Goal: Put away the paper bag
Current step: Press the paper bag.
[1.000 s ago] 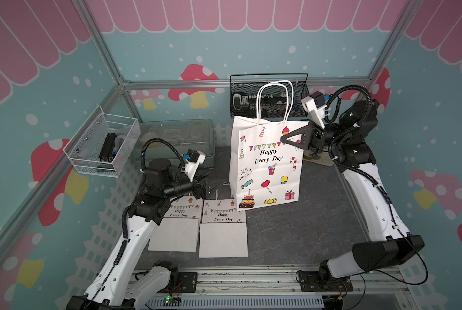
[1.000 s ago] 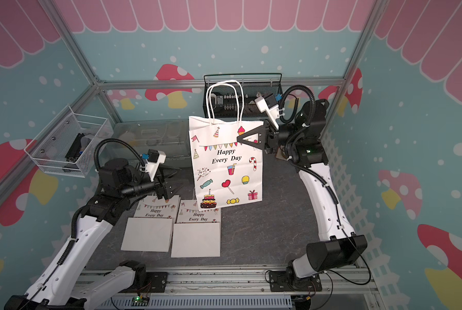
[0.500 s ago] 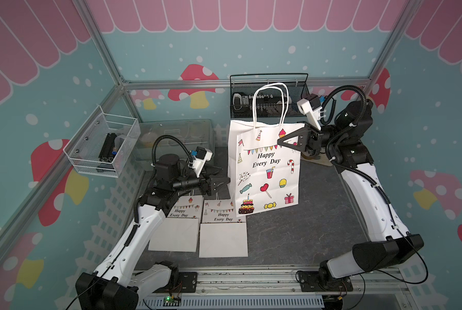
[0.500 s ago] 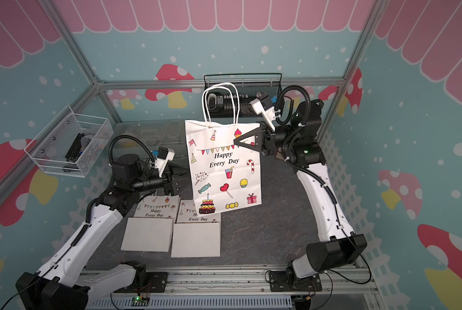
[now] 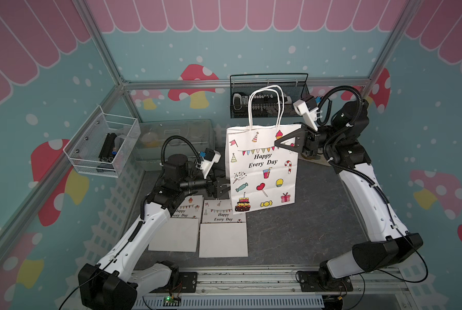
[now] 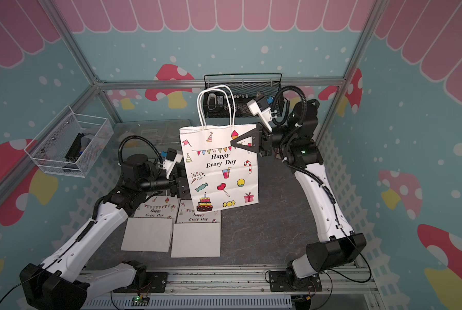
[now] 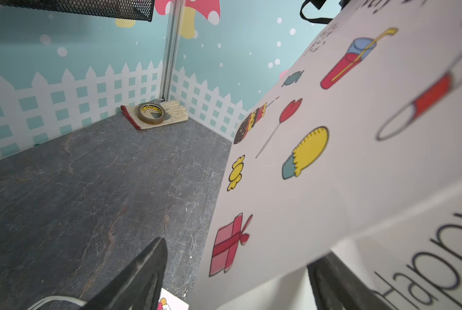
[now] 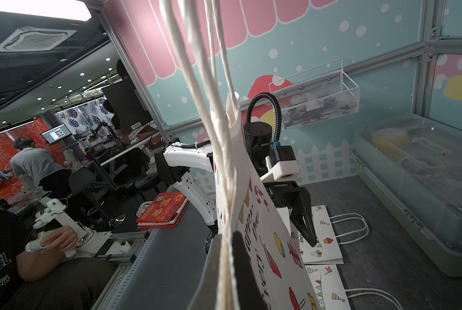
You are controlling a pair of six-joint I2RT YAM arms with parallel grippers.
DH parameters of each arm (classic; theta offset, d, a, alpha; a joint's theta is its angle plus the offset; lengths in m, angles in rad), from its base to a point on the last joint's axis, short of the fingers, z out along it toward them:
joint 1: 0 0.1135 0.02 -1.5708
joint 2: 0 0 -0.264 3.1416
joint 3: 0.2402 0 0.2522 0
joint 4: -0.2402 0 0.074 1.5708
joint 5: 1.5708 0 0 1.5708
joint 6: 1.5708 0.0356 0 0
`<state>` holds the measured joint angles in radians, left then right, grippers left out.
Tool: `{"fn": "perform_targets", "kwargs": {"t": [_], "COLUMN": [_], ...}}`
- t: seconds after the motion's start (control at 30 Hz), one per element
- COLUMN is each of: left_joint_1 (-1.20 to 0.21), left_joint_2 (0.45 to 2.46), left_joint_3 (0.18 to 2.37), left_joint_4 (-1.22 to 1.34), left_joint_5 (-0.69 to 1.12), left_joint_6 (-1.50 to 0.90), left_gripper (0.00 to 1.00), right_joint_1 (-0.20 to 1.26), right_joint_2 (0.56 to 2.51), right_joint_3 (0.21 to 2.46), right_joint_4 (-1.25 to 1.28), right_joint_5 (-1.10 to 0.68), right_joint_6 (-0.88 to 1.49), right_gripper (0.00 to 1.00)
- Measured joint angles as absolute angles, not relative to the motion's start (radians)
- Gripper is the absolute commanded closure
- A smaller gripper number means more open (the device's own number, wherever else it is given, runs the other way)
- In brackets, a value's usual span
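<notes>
Just beside the paper bag [image 5: 262, 171] lie two flat bags [image 5: 223, 237].

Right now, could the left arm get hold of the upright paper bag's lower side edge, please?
Probably yes: the left gripper is open right at the paper bag's lower side edge, nothing lies between, and the right gripper holds its top steady.

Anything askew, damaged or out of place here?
The paper bag hangs slightly tilted, pinched near a top corner by the right gripper. A tape roll lies on a glove in the corner. No damage.
</notes>
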<state>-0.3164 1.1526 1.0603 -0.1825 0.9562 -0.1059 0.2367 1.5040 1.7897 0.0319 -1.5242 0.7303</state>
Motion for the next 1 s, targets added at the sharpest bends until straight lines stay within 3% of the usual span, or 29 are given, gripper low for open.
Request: {"fn": "perform_targets", "kwargs": {"t": [0.13, 0.4, 0.67, 1.0], "left_joint_1": [-0.314, -0.291, -0.297, -0.389], "left_joint_2": [1.112, 1.081, 1.056, 1.077], "left_joint_3": [1.054, 1.013, 0.995, 1.086], "left_joint_4": [-0.09, 0.365, 0.596, 0.315], "left_joint_5": [0.97, 1.032, 1.082, 1.082], "left_joint_6": [-0.191, -0.556, -0.754, -0.558], "left_gripper": [0.19, 0.19, 0.16, 0.16], "right_joint_1": [0.237, 0.236, 0.23, 0.256], "right_joint_2": [1.503, 1.473, 1.436, 1.388], "right_joint_3": [1.782, 1.65, 1.582, 1.536], "right_joint_4": [0.035, 0.03, 0.029, 0.039], "right_joint_5": [-1.514, -1.468, -1.412, -1.362], "right_joint_6": [0.733, 0.73, 0.73, 0.733], "right_gripper": [1.0, 1.0, 1.0, 1.0]}}
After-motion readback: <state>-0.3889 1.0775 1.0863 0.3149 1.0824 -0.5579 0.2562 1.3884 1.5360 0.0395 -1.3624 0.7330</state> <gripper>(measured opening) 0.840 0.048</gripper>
